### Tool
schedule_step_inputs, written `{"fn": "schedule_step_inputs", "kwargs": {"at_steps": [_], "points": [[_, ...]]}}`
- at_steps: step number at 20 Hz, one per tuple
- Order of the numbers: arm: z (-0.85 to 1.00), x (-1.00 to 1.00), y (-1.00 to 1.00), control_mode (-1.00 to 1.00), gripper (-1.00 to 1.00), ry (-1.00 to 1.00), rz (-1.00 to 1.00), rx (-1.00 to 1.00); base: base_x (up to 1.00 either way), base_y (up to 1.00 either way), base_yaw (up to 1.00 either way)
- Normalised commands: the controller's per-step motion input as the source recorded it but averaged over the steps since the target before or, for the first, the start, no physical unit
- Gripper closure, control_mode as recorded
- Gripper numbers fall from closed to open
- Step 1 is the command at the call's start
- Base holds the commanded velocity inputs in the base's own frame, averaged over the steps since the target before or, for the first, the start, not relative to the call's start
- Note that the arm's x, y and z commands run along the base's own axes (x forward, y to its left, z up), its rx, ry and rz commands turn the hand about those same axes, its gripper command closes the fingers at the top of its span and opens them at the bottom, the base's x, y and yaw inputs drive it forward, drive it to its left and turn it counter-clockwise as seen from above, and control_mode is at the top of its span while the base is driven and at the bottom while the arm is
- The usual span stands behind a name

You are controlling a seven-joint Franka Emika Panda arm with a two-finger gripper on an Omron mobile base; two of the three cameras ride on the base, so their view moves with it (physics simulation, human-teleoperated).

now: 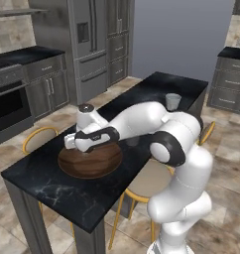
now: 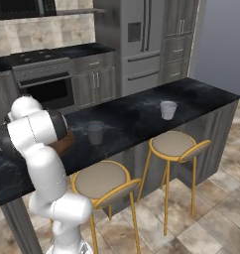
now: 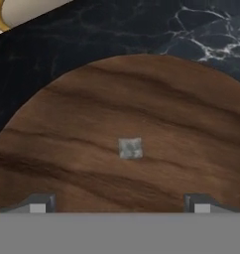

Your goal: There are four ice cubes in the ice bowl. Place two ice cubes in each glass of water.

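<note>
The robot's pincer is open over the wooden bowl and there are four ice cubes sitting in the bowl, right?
Not quite. The pincer is open over the wooden bowl, but the hand view shows just one ice cube in the part of the bowl it sees, not four. The rest is right.

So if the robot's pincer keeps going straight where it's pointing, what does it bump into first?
Probably the ice cube, lying in the wooden ice bowl between the open pincer tips. If it misses the cube, it meets the bowl's floor. How far off is hard to tell.
</note>
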Motion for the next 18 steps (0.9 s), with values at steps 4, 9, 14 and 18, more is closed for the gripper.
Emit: {"fn": "schedule_step_inputs", "kwargs": {"at_steps": [4, 9, 14, 18], "points": [[-0.31, 0.24, 0.0, -1.0, -1.0, 0.0, 0.0, 0.0, 0.0, 0.0, 0.0], [-0.34, 0.16, 0.0, -1.0, -1.0, 0.0, 0.0, 0.0, 0.0, 0.0, 0.0], [-0.21, 0.22, 0.0, -1.0, -1.0, 0.0, 0.0, 0.0, 0.0, 0.0, 0.0], [-0.14, 0.36, 0.0, -1.0, -1.0, 0.0, 0.0, 0.0, 0.0, 0.0, 0.0]]}}
